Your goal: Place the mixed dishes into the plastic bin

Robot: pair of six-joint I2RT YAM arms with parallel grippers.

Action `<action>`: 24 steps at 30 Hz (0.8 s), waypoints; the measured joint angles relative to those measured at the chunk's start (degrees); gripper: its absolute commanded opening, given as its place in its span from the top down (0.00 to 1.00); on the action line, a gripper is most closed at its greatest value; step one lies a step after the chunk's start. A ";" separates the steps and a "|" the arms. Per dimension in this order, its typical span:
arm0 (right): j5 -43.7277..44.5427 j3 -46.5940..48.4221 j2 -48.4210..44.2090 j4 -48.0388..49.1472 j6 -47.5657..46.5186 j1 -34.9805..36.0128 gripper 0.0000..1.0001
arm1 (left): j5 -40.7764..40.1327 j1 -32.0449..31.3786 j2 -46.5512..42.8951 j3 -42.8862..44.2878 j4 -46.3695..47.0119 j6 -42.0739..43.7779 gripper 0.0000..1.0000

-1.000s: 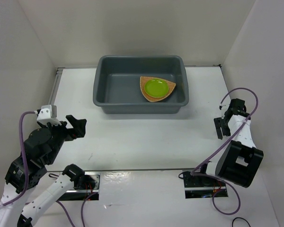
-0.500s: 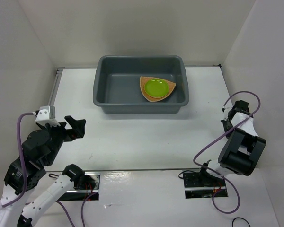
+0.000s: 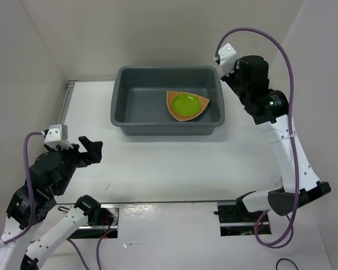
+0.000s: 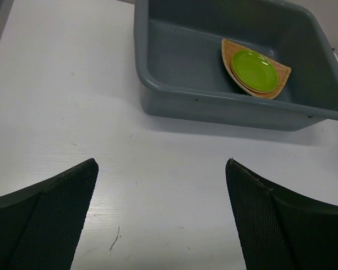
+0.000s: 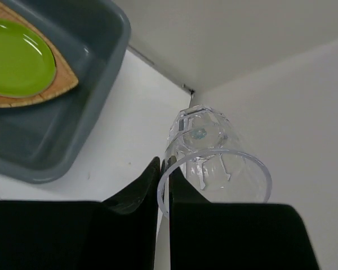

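Plastic bin (image 3: 166, 128) holds lime-green plate (image 3: 186, 103) nested on woven plate (image 3: 180, 116); right tool (image 5: 160, 169), near the far-right corner of the table (image 3: 158, 163), clamps a clear glass (image 5: 214, 163) by its rim, apparently for deposit; left tool (image 4: 160, 164) released.

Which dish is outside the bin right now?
The clear glass, gripped by its rim in the right gripper, outside the bin. The green plate sits on the woven plate inside it.

Left arm (image 3: 42, 183) folded low at near-left corner. left gripper (image 4: 160, 169) faces far edge, jaws wide apart, nothing between them. Right arm (image 3: 284, 149) stretched high toward far-right corner. right gripper (image 5: 160, 164) pinched closed on rim of clear glass (image 5: 205, 135).
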 measured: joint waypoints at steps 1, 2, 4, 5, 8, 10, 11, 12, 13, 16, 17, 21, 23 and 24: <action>0.85 2.86 1.27 -0.02 -1.07 2.36 1.00 | 0.02 0.00 0.28 0.00 0.00 0.00 0.00; 2.19 4.79 2.47 -0.04 -2.54 5.53 1.00 | -0.04 0.00 0.46 0.00 0.00 0.00 0.00; 4.72 5.49 4.52 -0.17 -5.88 10.36 1.00 | -0.20 0.00 0.52 0.00 0.00 -0.04 0.00; 5.40 5.49 5.68 -0.22 -7.61 12.83 1.00 | -0.26 0.00 0.52 0.00 0.02 -0.07 0.00; 5.97 6.03 11.26 -0.26 -12.50 19.76 1.00 | -0.55 0.00 0.46 0.00 0.00 -0.09 0.00; 5.31 9.42 16.31 -1.22 -14.19 22.71 1.00 | -0.72 0.00 0.31 0.00 0.00 -0.09 0.00; 4.61 12.48 19.71 -1.79 -14.38 23.80 1.00 | -0.76 0.00 0.24 0.00 0.00 -0.09 0.00; 3.80 16.06 23.12 -2.32 -14.40 24.65 1.00 | -0.81 0.00 0.17 0.00 0.00 -0.09 0.00; 3.04 19.89 26.51 -3.02 -14.34 25.27 1.00 | -0.85 0.00 0.13 0.00 0.00 -0.09 0.00; -0.52 34.88 37.92 -7.17 -13.11 26.01 1.00 | -0.90 0.00 0.11 0.00 0.00 -0.09 0.00; -2.05 41.83 42.51 -9.16 -12.55 26.14 1.00 | -0.94 -0.09 0.11 0.00 0.02 -0.11 0.00; -6.36 69.31 60.78 -16.26 -11.54 26.56 1.00 | -1.14 -0.33 0.11 0.00 0.00 -0.15 0.00; -8.59 72.17 64.57 -20.63 -11.37 26.62 1.00 | -1.25 -0.44 0.09 0.00 -0.02 -0.15 0.00; -9.57 74.93 67.41 -22.51 -11.19 26.67 1.00 | -1.46 -0.48 0.09 0.00 -0.02 -0.17 0.00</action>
